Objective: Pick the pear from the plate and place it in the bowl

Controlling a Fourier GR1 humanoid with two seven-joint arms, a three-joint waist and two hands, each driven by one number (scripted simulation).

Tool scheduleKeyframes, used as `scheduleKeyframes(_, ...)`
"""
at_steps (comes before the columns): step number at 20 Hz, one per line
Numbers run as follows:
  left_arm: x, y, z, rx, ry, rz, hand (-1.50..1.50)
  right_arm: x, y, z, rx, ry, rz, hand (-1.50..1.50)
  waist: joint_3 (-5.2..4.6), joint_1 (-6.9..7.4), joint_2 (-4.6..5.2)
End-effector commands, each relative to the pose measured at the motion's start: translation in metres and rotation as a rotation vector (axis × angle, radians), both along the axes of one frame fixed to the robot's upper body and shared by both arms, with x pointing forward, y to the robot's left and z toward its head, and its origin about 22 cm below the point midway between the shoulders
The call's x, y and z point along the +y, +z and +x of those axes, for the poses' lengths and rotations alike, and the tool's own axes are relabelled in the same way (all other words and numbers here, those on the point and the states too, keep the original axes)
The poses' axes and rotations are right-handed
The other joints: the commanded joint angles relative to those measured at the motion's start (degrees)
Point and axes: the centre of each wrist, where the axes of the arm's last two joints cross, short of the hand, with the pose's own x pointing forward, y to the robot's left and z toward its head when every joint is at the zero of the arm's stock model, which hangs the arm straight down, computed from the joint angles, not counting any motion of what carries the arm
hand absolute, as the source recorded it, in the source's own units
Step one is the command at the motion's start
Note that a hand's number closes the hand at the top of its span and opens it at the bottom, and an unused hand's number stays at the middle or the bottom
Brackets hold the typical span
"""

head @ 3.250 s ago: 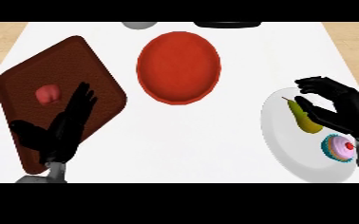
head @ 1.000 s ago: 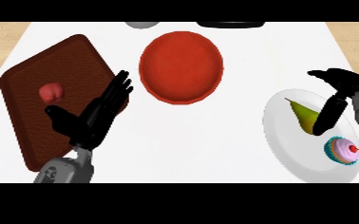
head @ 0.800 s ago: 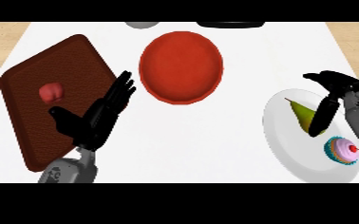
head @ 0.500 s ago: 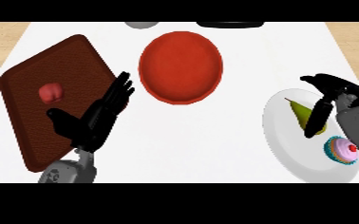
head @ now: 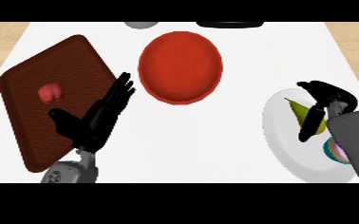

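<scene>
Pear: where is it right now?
Head view, right side: the pear lies on the white plate, under the right hand, right of the red bowl.

A white counter top (head: pixel 231 137) fills the view, with light wooden floor (head: pixel 345 33) showing at both upper corners.

Light is bright and even over the white bench (head: pixel 231 137), with no glare and only faint shading. Around the red bowl (head: pixel 181 66) edges are soft, and its inside is a little darker toward the lower rim.
</scene>
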Motion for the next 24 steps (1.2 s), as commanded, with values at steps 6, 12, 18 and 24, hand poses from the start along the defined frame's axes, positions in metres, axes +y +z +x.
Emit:
scheduleKeyframes(6,-0.004,0.016,0.006,-0.004,0.008,0.003,0.00,-0.005,-0.020,-0.004,-0.013,-0.024,-0.014,-1.50,0.00,-0.02,-0.01)
scheduleKeyframes(12,0.008,-0.012,0.004,0.004,0.006,-0.012,0.00,-0.001,-0.037,-0.004,-0.027,-0.038,0.006,-1.50,-0.01,-0.01,0.02)
scheduleKeyframes(18,-0.002,-0.008,0.001,0.003,-0.003,0.001,0.00,-0.022,-0.048,0.001,-0.090,0.037,0.054,1.50,0.02,0.28,0.10)
scheduleKeyframes(24,-0.006,-0.005,-0.017,0.006,-0.012,-0.013,0.00,-0.026,-0.054,0.012,-0.104,0.082,0.035,1.50,0.03,0.63,0.12)
